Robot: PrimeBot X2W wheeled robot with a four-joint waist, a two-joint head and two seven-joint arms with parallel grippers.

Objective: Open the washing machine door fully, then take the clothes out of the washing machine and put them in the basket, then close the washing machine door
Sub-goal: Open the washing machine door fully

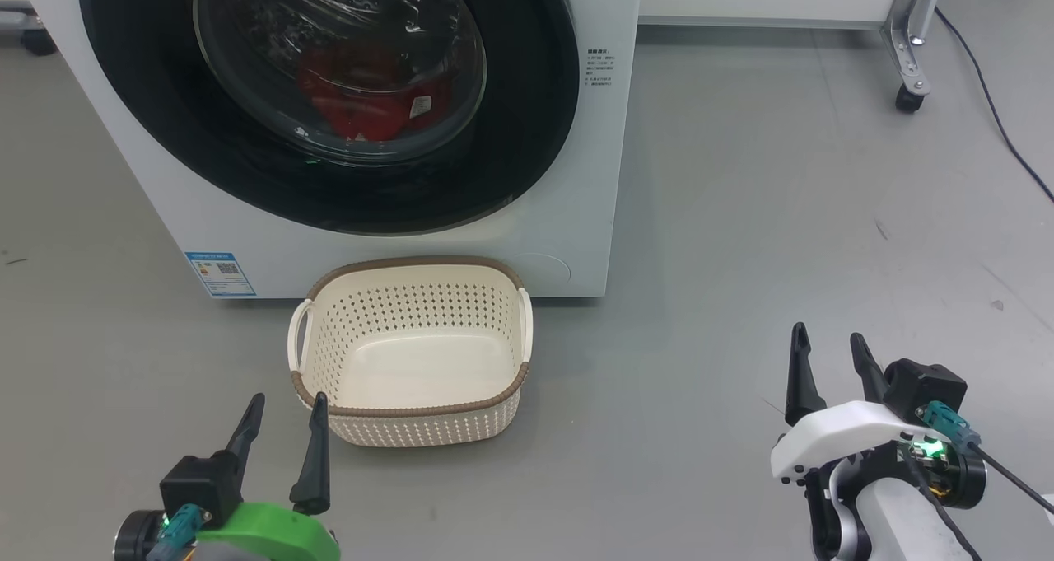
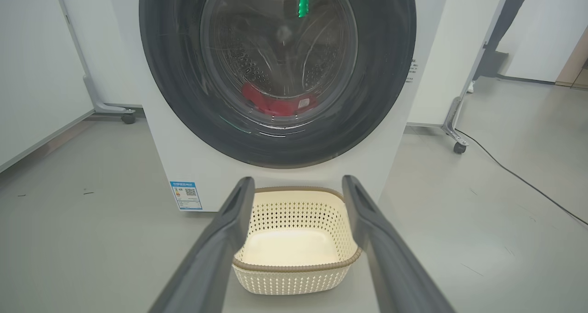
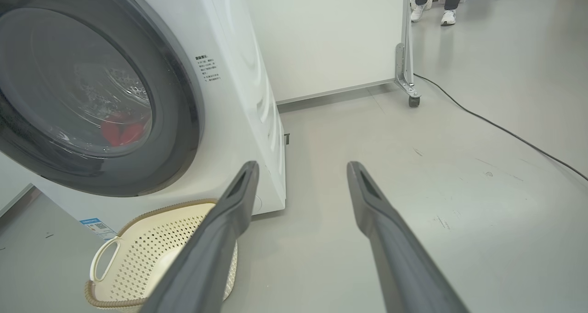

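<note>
- left gripper (image 1: 288, 398) sits down at the lower left, fingers spread apart in open air, tips close to the front left corner of the basket
- small blue label (image 1: 221, 273) is stuck low on the front of the washing machine (image 1: 568, 223), near its left edge
- the washing machine door (image 1: 527, 91) is shut flat against the front, with a glossy black rim and a clear glass bowl in the middle
- the clothes (image 1: 362, 104) are inside the drum, a red heap with a little white tag, seen through the glass
- the basket (image 1: 428, 425) is on the grey floor just in front of the machine, below the door, open side up
- right gripper (image 1: 827, 334) is well off to the right over bare floor, fingers apart too, not on anything
- further right and back there's a caster (image 1: 909, 100) on a metal leg of a white panel, and a black cable (image 1: 996, 108) trailing across the floor
- the right wrist view catches a person's feet (image 3: 432, 12) standing way back past that panel
</note>
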